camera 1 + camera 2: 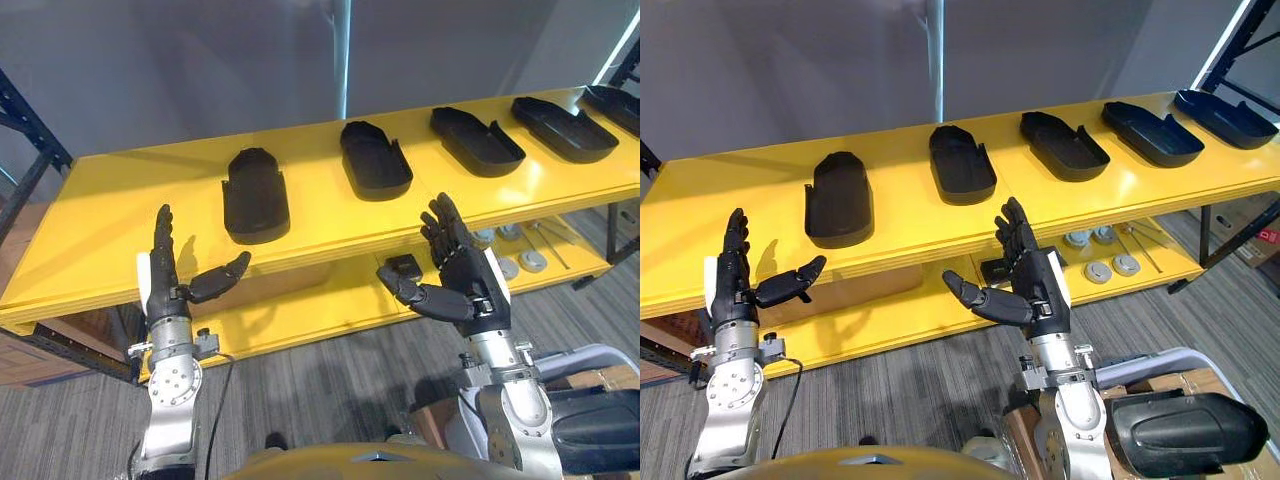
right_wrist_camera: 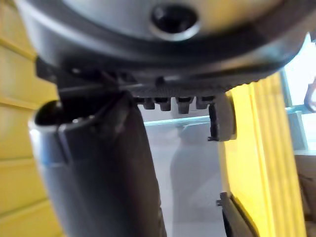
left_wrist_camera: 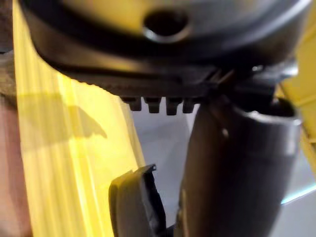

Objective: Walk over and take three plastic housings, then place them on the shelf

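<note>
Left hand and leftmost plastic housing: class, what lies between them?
Bare yellow shelf surface alone, between the left hand and the leftmost plastic housing, in the left eye view.

Two head eyes look from above, two wrist cameras from very close.
Both eye views look down and forward at the yellow shelf [image 1: 100,230] from a little way off. They share its top board, the row of dark housings [image 1: 256,195], the left hand [image 1: 165,285] at 7 o'clock and the right hand [image 1: 465,285] at 5 o'clock. Each wrist view looks along its own hand, very near, and shares the yellow shelf board, dark housings and the wall behind with the eye views.
</note>
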You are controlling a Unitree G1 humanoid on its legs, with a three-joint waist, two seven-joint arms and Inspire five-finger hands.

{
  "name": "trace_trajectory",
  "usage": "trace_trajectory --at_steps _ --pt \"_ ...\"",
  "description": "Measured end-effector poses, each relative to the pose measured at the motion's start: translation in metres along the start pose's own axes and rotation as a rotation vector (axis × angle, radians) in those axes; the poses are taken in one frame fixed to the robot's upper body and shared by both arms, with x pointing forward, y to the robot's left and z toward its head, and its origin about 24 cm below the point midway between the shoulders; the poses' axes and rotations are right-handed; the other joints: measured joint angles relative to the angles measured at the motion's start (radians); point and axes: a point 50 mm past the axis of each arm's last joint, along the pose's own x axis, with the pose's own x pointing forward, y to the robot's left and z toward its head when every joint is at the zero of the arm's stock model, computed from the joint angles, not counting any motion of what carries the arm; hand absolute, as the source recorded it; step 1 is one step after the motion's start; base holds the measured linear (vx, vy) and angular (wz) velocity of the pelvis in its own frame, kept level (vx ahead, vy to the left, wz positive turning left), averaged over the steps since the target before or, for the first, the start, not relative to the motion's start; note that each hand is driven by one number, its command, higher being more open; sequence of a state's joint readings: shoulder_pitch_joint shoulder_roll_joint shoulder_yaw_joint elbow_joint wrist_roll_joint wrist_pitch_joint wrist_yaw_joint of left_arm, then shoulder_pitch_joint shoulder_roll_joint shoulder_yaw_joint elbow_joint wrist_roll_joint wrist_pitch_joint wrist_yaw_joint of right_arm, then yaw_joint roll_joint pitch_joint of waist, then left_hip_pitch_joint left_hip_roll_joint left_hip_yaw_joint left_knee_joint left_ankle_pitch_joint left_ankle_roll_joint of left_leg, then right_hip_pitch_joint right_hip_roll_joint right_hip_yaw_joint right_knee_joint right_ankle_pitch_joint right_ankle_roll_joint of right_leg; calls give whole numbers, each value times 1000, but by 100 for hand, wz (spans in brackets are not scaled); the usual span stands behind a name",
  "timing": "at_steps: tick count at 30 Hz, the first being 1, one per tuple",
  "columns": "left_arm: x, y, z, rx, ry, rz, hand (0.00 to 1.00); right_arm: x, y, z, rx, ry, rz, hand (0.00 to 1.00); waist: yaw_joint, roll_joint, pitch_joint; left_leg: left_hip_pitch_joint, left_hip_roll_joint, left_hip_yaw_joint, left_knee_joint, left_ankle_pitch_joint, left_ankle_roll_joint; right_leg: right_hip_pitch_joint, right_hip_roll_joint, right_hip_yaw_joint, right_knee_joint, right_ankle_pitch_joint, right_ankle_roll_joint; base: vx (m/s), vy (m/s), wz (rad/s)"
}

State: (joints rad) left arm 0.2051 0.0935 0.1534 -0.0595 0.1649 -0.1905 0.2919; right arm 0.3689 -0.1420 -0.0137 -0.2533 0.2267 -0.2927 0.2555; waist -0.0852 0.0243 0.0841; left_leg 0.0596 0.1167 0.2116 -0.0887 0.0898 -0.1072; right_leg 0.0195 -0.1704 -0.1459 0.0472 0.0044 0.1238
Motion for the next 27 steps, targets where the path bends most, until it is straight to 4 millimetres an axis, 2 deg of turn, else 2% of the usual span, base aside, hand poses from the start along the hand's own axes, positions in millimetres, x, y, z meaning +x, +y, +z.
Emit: trace_trajectory --at_steps 4,11,14,22,27 --pt "8 -7 0 -5 8 27 100 -3 0 -8 -14 63 4 100 -16 5 10 -18 0 15 0 3 2 -20 2 16 -14 16 1 -8 8 -10" --pt "27 -11 5 4 -13 100 100 -4 -4 -9 -19 71 -52 100 -34 9 76 -34 -1 32 2 8 4 -50 5 41 -11 32 4 6 3 -6" --pt "36 -12 4 9 -9 140 100 -3 -5 -9 -20 67 -55 100 -54 8 92 -32 -1 33 4 8 4 -51 5 42 -7 32 4 7 1 -2" --pt "56 -10 4 61 4 201 100 -3 -4 -9 -21 67 -49 100 -62 13 143 -18 0 55 1 4 4 -58 7 69 6 22 -7 -31 9 -9" --pt "60 -7 5 72 -3 210 100 -3 -7 -8 -47 76 -28 100 -65 18 154 -29 1 58 3 8 6 -78 8 72 20 23 -6 -9 2 -1"
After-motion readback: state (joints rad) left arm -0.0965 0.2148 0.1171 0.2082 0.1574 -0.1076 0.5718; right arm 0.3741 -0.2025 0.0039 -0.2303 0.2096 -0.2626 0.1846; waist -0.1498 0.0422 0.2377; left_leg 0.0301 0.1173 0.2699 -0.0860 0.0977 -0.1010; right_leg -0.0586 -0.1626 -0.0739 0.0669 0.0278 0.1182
